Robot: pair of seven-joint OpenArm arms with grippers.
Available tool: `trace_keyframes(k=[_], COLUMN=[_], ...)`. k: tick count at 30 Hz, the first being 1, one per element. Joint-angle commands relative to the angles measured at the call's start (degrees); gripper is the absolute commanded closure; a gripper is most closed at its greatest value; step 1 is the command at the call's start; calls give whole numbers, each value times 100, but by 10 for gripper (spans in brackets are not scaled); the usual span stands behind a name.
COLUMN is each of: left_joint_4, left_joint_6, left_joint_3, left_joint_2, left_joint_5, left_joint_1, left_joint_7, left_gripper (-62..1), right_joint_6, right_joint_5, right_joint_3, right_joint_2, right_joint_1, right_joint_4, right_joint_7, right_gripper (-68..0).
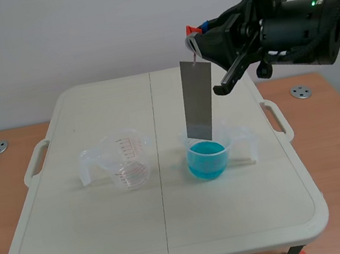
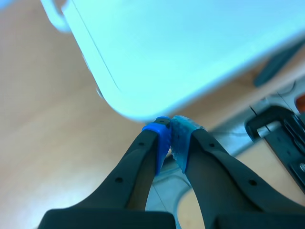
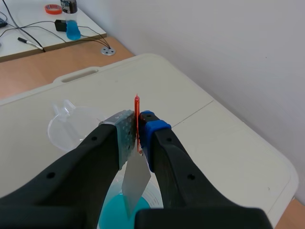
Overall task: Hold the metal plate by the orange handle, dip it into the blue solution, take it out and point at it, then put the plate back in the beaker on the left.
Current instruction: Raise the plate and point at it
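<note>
The plate [image 1: 197, 99] is a thin, flat strip of dull grey metal, long and rectangular. It hangs upright from the right gripper [image 3: 138, 131], whose fingers are clamped on its slim orange handle [image 3: 137, 107]. Its lower edge sits in the mouth of a clear plastic beaker [image 1: 229, 136] of bright blue solution [image 1: 207, 158]. I cannot tell if it touches the liquid. An empty beaker [image 1: 125, 161] with printed marks stands left of it on the smooth cream table [image 1: 108, 223]. The left gripper [image 2: 170, 138] has its fingers pressed together on nothing.
</note>
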Motion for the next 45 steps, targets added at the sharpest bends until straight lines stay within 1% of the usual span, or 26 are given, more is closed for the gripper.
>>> trace_keyframes(k=[1, 5, 10, 11, 15, 20, 24, 28, 32, 37, 45], left_joint_4=[94, 109, 109, 109, 107, 107, 103, 35, -122, -411, -1032], left_joint_6=[4, -83, -361, -448, -636, -876, -922, -922, -920, -920, -920], left_joint_3=[-2, 50, 350, 433, 831, 1462, 2028, 2544, 2949, 3283, 3567], left_joint_2=[13, 13, 13, 13, 13, 33, 101, 289, 503, 741, 997], left_joint_5=[-33, -33, -26, -28, -33, -35, -33, -33, -31, -33, -33], left_joint_1=[-190, -743, -1499, -1659, -2343, -3265, -3899, -4478, -4944, -5418, -5982], left_joint_7=[-76, -24, 411, 507, 800, 1069, 1279, 1650, 1856, 1941, 1939], left_gripper=[-16, -16, -16, -16, -16, -16, -16, -16, -16, -16, -16], right_joint_6=[42, 42, 42, 42, 42, 42, 42, 42, 42, 42, 42], right_joint_5=[136, 380, 592, 636, 656, 656, 658, 756, 872, 870, 870], right_joint_3=[31, 149, 323, 341, 352, 352, 352, 358, 361, 361, 361], right_joint_2=[0, 0, 0, 0, 0, 0, 0, 0, 0, -2, -2], right_joint_1=[83, 83, 83, 83, 83, 85, 85, 85, 85, 85, 85], right_joint_4=[205, 426, 627, 658, 813, 992, 1119, 1224, 1246, 1246, 1246], right_joint_7=[20, -157, -267, -302, -380, -402, -402, -492, -555, -573, -601], right_gripper=[-15, -15, -15, -15, -15, -15, -15, -15, -15, -15, -15])
